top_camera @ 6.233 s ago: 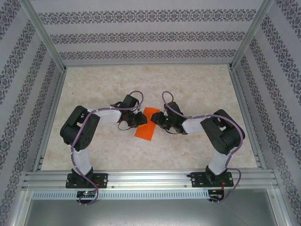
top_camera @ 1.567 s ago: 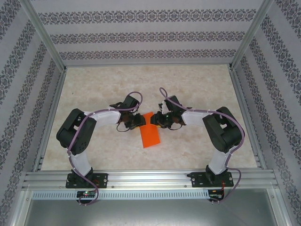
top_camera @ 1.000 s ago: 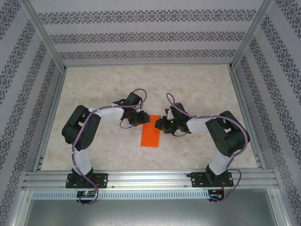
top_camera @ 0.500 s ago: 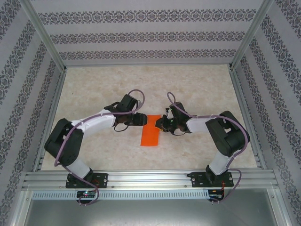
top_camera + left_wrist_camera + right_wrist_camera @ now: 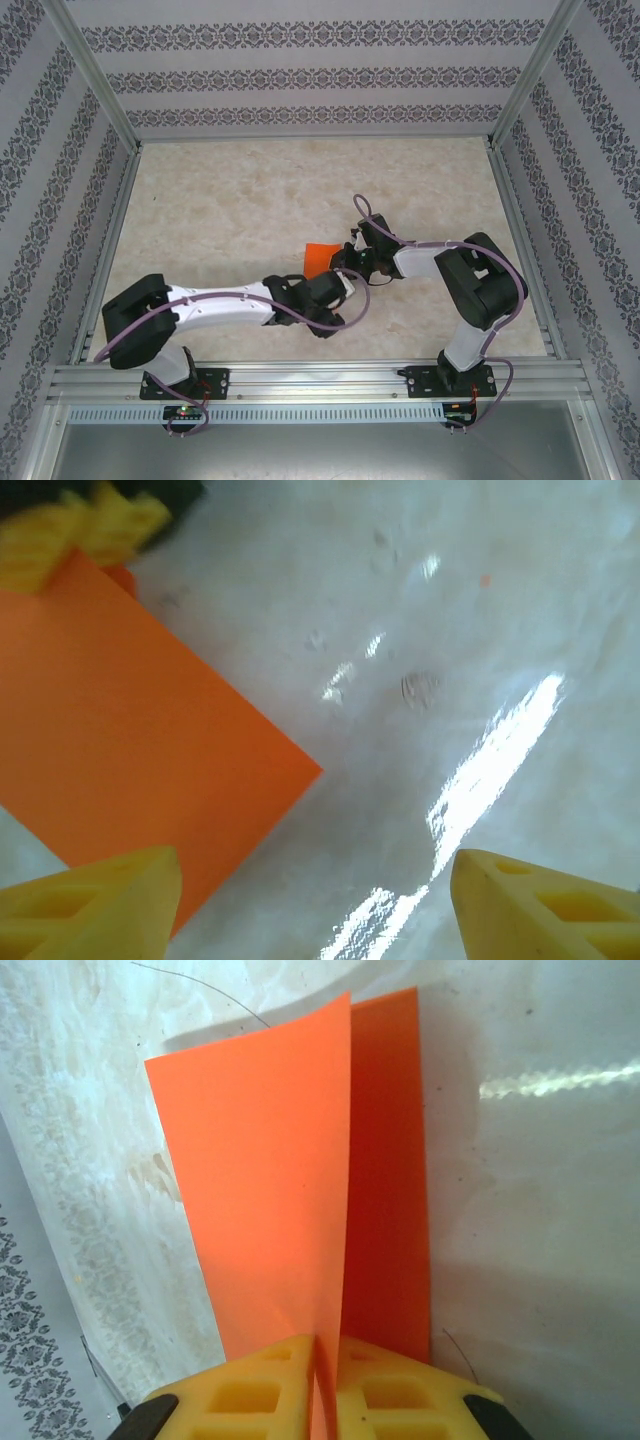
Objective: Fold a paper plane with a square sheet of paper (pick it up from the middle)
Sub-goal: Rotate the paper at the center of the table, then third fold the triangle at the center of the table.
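The orange square sheet of paper (image 5: 322, 257) lies folded over on the table, mid-way between the arms; most of it sits under my left wrist. My right gripper (image 5: 346, 263) is shut on it: in the right wrist view its yellow fingers (image 5: 265, 1390) pinch the raised upper layer (image 5: 260, 1180), while the lower layer (image 5: 388, 1160) lies flat. My left gripper (image 5: 335, 288) hovers low over the paper's near end, open. Its two yellow fingertips (image 5: 100, 900) stand wide apart with nothing between them, and a corner of the sheet (image 5: 130, 740) lies beside the left one.
The marbled tabletop (image 5: 220, 210) is ringed by aluminium rails (image 5: 105, 250) and patterned walls. My left arm (image 5: 215, 308) lies stretched low across the front of the table. The right arm's elbow (image 5: 480, 285) stands at the right.
My left arm swung from the paper's left side down to its near end, stretching low, and its jaws opened. My right gripper stayed at the paper's far right end and tightened on it.
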